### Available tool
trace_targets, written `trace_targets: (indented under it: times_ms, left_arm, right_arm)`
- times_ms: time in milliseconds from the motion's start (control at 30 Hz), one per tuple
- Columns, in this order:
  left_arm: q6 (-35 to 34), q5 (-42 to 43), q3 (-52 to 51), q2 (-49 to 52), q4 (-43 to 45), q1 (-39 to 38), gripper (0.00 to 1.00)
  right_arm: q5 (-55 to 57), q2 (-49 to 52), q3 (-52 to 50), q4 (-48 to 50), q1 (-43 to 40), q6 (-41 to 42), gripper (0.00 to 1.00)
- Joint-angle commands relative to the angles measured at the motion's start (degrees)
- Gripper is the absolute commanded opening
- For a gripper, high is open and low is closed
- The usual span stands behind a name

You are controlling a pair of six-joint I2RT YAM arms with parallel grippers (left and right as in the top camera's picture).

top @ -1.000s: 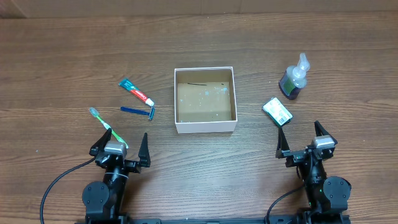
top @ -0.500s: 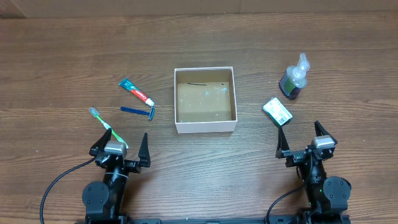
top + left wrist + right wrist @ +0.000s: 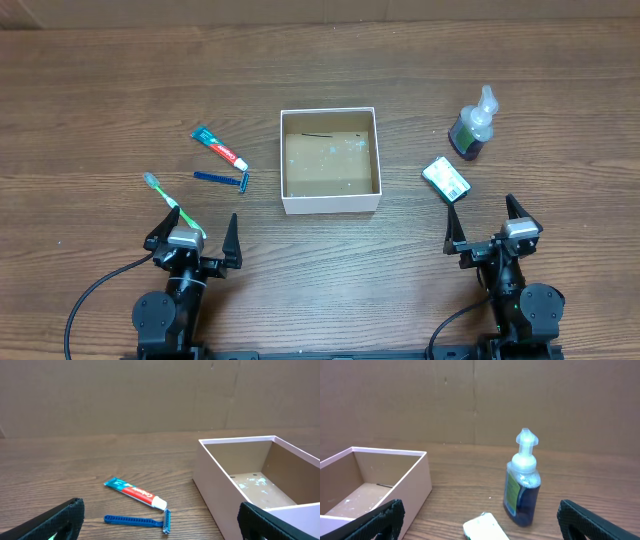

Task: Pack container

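Nothing has gone in yet, as far as I can see. On the far left of the wooden table (image 3: 100, 80) lies a green-and-white toothbrush (image 3: 172, 203). Just beyond it are a small toothpaste tube (image 3: 219, 146) and a blue disposable razor (image 3: 224, 178), which are near each other but not touching.

The left gripper (image 3: 194, 240) is raised at the near edge with its fingers spread wide and nothing between them. The toothbrush's handle end lies right by it.

The container (image 3: 330, 203) stands in the middle of the table, upright and open-topped. Its brown floor shows only pale flecks and a thin dark mark, with no toiletry inside. It is ahead of the left gripper and off to its right, and well apart from both arms.

To the right of the box lies a small green-and-white packet (image 3: 446, 178). Behind that stands a clear pump bottle (image 3: 472, 128) of dark liquid.

The right gripper (image 3: 483, 222) is likewise fully open and empty, with the packet just ahead of it and the box ahead to its left.

By my reckoning the whole packing job is left to do: five items out, none in.
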Motion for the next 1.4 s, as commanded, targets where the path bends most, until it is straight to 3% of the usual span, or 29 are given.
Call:
trace_targets:
  times_ms: [0, 167, 333, 500, 767, 833, 1233, 1367]
  left_arm:
    - [-0.2, -0.5, -0.2, -0.6, -0.1, 0.2, 1.00]
    - [-0.2, -0.5, -0.2, -0.6, -0.1, 0.3, 1.00]
    - [-0.2, -0.5, -0.2, -0.6, -0.1, 0.3, 1.00]
    - [-0.2, -0.5, -0.2, -0.6, -0.1, 0.3, 1.00]
    - [-0.2, -0.5, -0.2, -0.6, -0.1, 0.3, 1.00]
    - [-0.2, -0.5, -0.2, -0.6, -0.1, 0.3, 1.00]
    - [-0.2, -0.5, -0.2, -0.6, -0.1, 0.3, 1.00]
    - [-0.2, -0.5, -0.2, -0.6, -0.1, 0.2, 1.00]
  right_arm:
    - [-2.7, -0.7, 0.8, 0.0, 0.3, 0.2, 1.00]
    - [-4.6, 0.7, 11.1, -7.0, 0.3, 0.5, 1.00]
    - [-5.5, 10.4, 26.2, -12.6, 0.3, 0.7, 1.00]
    - [-7.6, 29.4, 47.2, -25.6, 0.3, 0.6, 1.00]
    - [-6.6, 62.2, 86.0, -58.7, 0.3, -4.9, 1.00]
    - [-6.6, 67.3, 91.8, -63.2, 0.3, -4.9, 1.00]
    - [-6.0, 83.2, 94.6, -62.8, -2.2, -2.6, 1.00]
    - [-1.9, 87.0, 94.6, -60.5, -4.8, 3.0, 0.99]
